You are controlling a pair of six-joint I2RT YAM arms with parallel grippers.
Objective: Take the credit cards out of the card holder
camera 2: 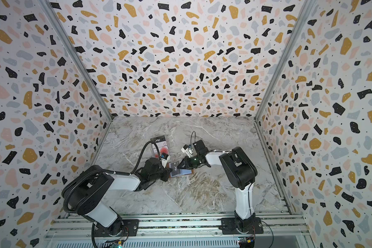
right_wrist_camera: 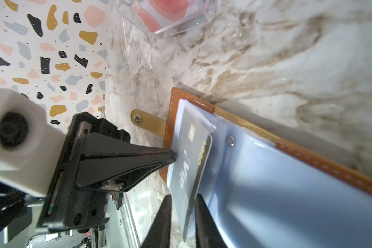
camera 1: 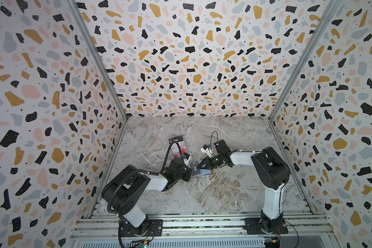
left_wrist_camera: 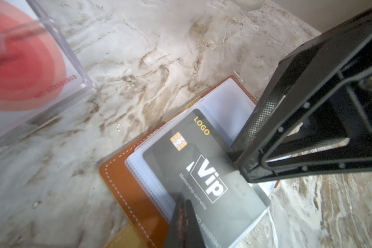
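While the left gripper (camera 1: 189,171) has its fingers pressed fully together and grips nothing, its pointed tip is planted on the left side of the small tan-brown leather card holder (camera 1: 205,172). The holder lies splayed open on the grey-veined marble table (camera 1: 223,193), roughly midway between the two arms.

Look at the right wrist view: that closed tip (right_wrist_camera: 172,155) meets the edge of the clear sleeve stack, just beside the snap tab strap (right_wrist_camera: 146,121).

Now the right gripper (camera 1: 199,166), set on the opposite side. Its two black fingers (right_wrist_camera: 204,214) straddle the dark grey "Vip" credit card (right_wrist_camera: 194,154), with only a narrow gap between them. Pinching, or merely close? Merely close so far.

That card (left_wrist_camera: 202,171), gold chip and yellow "LOGO" showing, pokes partway out of its bluish plastic sleeve (left_wrist_camera: 245,206) and lies over the holder's pages.

Beyond the holder, farther from the arms' bases, a clear plastic case (left_wrist_camera: 73,58) rests on the marble. Inside it are white cards bearing red circles (left_wrist_camera: 19,64), and another dark "Vip" card (camera 1: 176,140) shows at its far end.
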